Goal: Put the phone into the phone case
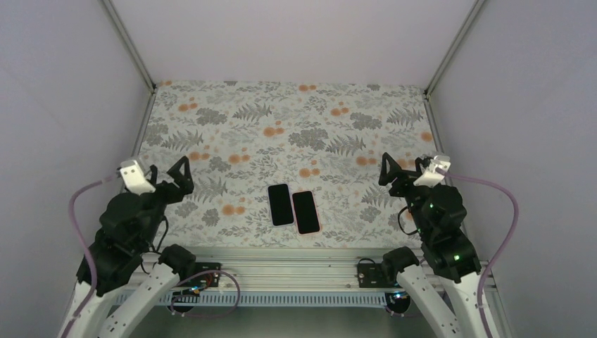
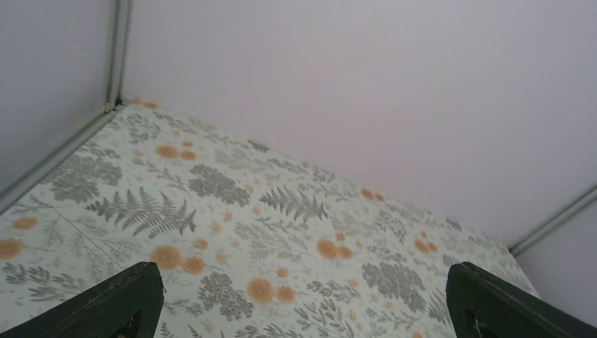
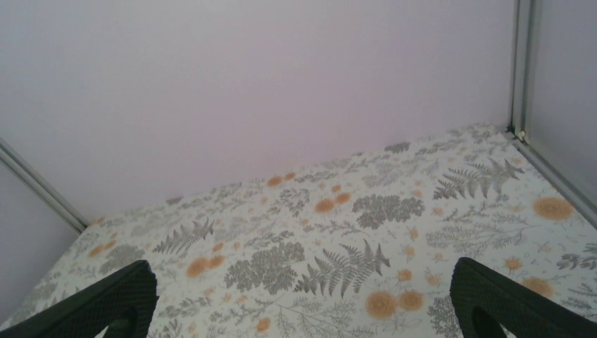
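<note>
Two dark slabs lie flat side by side near the table's front middle. The left one [image 1: 280, 204] is black with a pale rim. The right one [image 1: 306, 212] has a pink rim, so it looks like the phone case; which slab is the phone I cannot tell for sure. My left gripper [image 1: 184, 171] is open and empty, raised at the left, well away from them. My right gripper [image 1: 403, 167] is open and empty, raised at the right. Neither wrist view shows the slabs; each shows only its own spread fingertips [image 2: 120, 299] [image 3: 507, 296] over the patterned table.
The table wears a floral cloth [image 1: 296, 127] with grey ferns and orange dots. Pale walls with metal corner posts [image 1: 130, 42] close it in on three sides. An aluminium rail [image 1: 281, 271] runs along the front edge between the arm bases.
</note>
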Robot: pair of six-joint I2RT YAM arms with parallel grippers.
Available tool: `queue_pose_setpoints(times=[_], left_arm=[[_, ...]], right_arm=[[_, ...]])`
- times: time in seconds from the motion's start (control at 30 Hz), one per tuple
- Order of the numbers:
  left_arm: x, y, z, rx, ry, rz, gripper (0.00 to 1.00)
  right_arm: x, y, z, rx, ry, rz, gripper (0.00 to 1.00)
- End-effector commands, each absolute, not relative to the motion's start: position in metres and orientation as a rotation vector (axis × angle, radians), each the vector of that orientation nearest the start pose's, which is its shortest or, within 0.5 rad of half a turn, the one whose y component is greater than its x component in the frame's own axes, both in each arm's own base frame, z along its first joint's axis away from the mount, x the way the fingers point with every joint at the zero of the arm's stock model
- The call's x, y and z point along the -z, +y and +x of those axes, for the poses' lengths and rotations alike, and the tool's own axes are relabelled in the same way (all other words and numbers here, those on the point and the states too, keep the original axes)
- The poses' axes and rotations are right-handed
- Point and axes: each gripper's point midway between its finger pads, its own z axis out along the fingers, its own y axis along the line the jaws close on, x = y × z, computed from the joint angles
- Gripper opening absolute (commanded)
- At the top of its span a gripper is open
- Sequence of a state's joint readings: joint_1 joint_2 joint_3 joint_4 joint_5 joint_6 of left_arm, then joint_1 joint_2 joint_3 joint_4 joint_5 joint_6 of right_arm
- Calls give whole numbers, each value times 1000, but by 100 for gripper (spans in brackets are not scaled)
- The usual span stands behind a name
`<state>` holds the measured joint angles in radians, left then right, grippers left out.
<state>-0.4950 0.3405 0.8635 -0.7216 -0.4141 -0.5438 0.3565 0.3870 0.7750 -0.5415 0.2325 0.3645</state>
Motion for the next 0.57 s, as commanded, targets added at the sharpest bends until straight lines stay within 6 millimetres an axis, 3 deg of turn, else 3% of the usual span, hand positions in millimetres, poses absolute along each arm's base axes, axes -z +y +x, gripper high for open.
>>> queue_pose_setpoints(times=[0.0,0.17,0.53], left_arm=[[-320,-4,178,316,1682,-365,100],[-316,2,171,325,1624,-375,100],[-311,-4,177,317,1653,-346,100]], right_arm=[[-328,29,215,-312,1662,216,99],[-325,30,214,-318,1665,216,99],[-321,32,218,-317,1685,215,99]])
